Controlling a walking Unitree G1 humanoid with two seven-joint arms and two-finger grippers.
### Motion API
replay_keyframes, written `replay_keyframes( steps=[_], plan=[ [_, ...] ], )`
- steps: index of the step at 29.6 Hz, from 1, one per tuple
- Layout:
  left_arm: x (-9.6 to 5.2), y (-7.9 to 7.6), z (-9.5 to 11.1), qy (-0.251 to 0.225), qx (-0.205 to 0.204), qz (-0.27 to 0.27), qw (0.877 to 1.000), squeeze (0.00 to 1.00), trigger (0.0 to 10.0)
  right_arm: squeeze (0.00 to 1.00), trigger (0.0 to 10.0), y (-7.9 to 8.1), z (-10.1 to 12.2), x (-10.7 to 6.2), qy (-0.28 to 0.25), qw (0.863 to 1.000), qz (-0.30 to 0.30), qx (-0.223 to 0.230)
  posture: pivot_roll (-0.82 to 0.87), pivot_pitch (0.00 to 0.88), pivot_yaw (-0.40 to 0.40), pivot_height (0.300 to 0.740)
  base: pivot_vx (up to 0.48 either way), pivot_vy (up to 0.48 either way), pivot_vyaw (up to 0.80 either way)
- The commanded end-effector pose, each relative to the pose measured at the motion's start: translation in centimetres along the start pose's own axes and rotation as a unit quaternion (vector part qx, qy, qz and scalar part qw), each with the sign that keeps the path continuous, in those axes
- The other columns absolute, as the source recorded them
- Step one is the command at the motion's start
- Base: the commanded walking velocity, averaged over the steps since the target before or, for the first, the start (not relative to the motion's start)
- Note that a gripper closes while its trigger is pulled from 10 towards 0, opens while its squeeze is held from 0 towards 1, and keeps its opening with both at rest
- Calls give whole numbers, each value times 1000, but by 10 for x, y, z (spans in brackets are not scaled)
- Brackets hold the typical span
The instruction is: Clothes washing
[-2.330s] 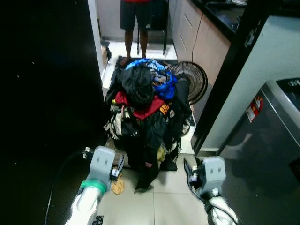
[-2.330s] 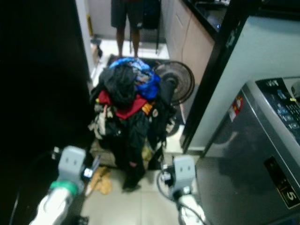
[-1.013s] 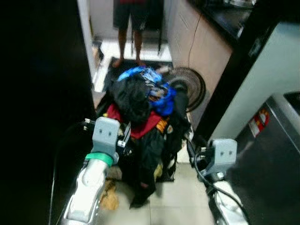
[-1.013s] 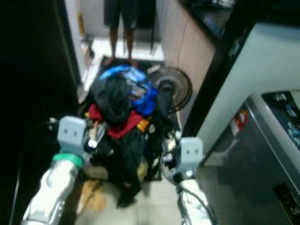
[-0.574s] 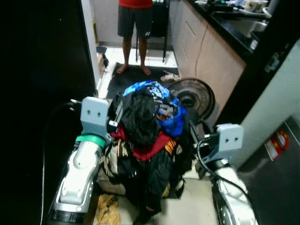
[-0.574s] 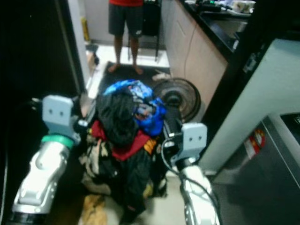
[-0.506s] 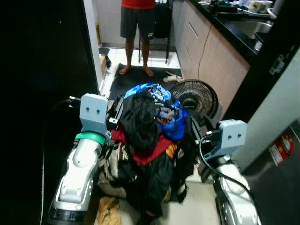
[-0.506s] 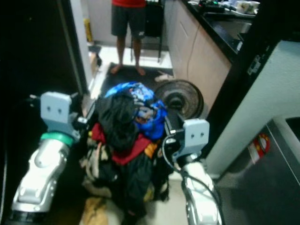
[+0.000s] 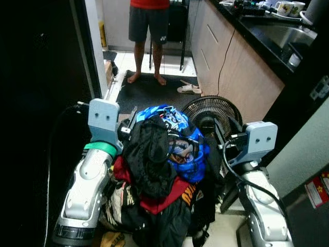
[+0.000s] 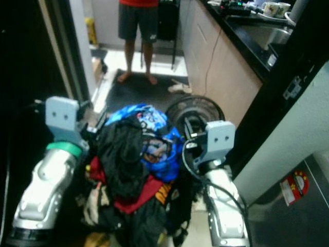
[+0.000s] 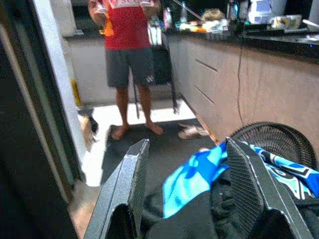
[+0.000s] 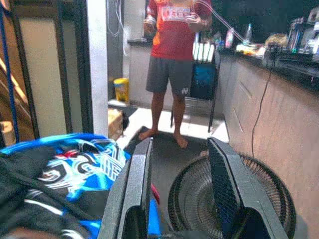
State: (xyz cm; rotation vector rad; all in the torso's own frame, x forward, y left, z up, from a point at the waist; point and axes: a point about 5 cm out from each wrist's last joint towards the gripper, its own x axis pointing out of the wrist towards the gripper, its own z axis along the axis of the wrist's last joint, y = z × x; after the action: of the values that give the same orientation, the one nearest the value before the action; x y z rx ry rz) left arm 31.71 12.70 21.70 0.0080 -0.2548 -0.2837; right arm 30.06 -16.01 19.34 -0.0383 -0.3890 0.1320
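- A heap of clothes [image 9: 164, 175], black, blue and red, stands on the floor between both arms.
- The left gripper [image 11: 184, 194] flanks the heap's left side, fingers spread, grasping nothing.
- The right gripper [image 12: 177, 194] flanks its right side, likewise released.
- A floor fan [image 9: 212, 114] stands just behind the heap.
- A person [image 9: 149, 31] stands beyond it on a dark mat [image 9: 154, 92].

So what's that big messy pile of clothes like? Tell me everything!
The pile of clothes is a tall, jumbled heap between the robot's two arms. A crumpled black garment lies on top, beside a bright blue patterned one, with a red piece lower down and more dark fabric hanging below. It all looks soft and loosely bunched. Behind it a round black fan stands on the floor. The left gripper and right gripper reach in at either side, fingers open.
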Motion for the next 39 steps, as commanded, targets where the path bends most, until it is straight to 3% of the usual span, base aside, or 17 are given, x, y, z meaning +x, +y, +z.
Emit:
replay_keyframes(
  steps=[1, 4, 6, 8, 9, 10, 12, 14, 15, 16, 17, 18, 30, 31, 33, 34, 39],
  plan=[
    [-1, -3, -6, 34, -39, -31, 998, 0, 10000, 0, 10000, -3, -3, -2, 10, 1000, -2, -7, -82, 40, 10, 740, 0, 0, 0],
    [-6, -4, -13, 80, -54, -72, 993, 0, 10000, 0, 10000, -6, -3, -1, 12, 1000, -4, -15, -82, 40, 10, 740, 0, 0, 0],
    [-6, -4, -13, 80, -54, -72, 993, 0, 10000, 0, 10000, -6, -3, -1, 12, 1000, -4, -15, -82, 40, 10, 740, 0, 0, 0],
    [-16, -5, -24, 126, -58, -99, 985, 0, 10000, 0, 10000, -11, -5, -1, 17, 1000, -7, -20, -80, 37, 12, 740, 0, 0, 0],
    [-16, -5, -24, 126, -58, -99, 985, 0, 10000, 0, 10000, -11, -5, -1, 17, 1000, -7, -20, -80, 37, 12, 740, 0, 0, 0],
    [-21, -4, -35, 160, -70, -92, 980, 0, 10000, 0, 10000, -13, -7, -1, 20, 999, -10, -23, -80, 37, 12, 740, 0, 0, 0],
    [-21, -4, -35, 160, -70, -92, 980, 0, 10000, 0, 10000, -13, -7, -1, 20, 999, -10, -23, -80, 37, 12, 740, 0, 0, 0],
    [-26, -3, -53, 203, -68, -71, 974, 47, 10000, 0, 10000, -17, -10, -1, 26, 999, -14, -28, -75, 38, 9, 740, 0, 0, 0],
    [-27, -3, -59, 214, -60, -67, 973, 298, 10000, 0, 10000, -18, -12, 0, 28, 999, -14, -30, -75, 38, 9, 740, 0, 0, 0],
    [-27, -3, -59, 214, -60, -67, 973, 298, 10000, 0, 10000, -18, -12, 0, 28, 999, -14, -30, -75, 38, 9, 740, 0, 0, 0],
    [-28, -5, -63, 220, -61, -64, 971, 776, 10000, 0, 10000, -20, -13, 0, 29, 999, -15, -31, -73, 40, 5, 740, 0, 0, 0],
    [-28, -6, -65, 225, -62, -67, 970, 1000, 10000, 0, 10000, -21, -14, 0, 32, 999, -16, -32, -73, 40, 5, 740, 0, 0, 0],
    [-11, -4, -55, 223, -78, -52, 970, 1000, 10000, 0, 10000, -25, -19, -1, 42, 998, -21, -34, -72, 44, 4, 740, 0, 0, 0],
    [-8, -2, -57, 229, -77, -44, 969, 0, 10000, 0, 10000, -25, -20, -1, 42, 998, -21, -34, -71, 49, 3, 740, 0, 0, 0],
    [-5, 0, -60, 235, -76, -37, 968, 0, 10000, 0, 10000, -24, -20, -1, 42, 998, -21, -34, -71, 49, 3, 740, 0, 0, 0],
    [-4, 1, -62, 238, -78, -32, 968, 0, 0, 0, 10000, -24, -20, -1, 42, 998, -21, -34, -75, 56, 5, 740, 0, 0, 0],
    [-6, 3, -67, 243, -80, -25, 967, 0, 0, 0, 10000, -27, -20, -1, 43, 998, -24, -35, -78, 58, 6, 740, 0, 0, 0]
  ],
)
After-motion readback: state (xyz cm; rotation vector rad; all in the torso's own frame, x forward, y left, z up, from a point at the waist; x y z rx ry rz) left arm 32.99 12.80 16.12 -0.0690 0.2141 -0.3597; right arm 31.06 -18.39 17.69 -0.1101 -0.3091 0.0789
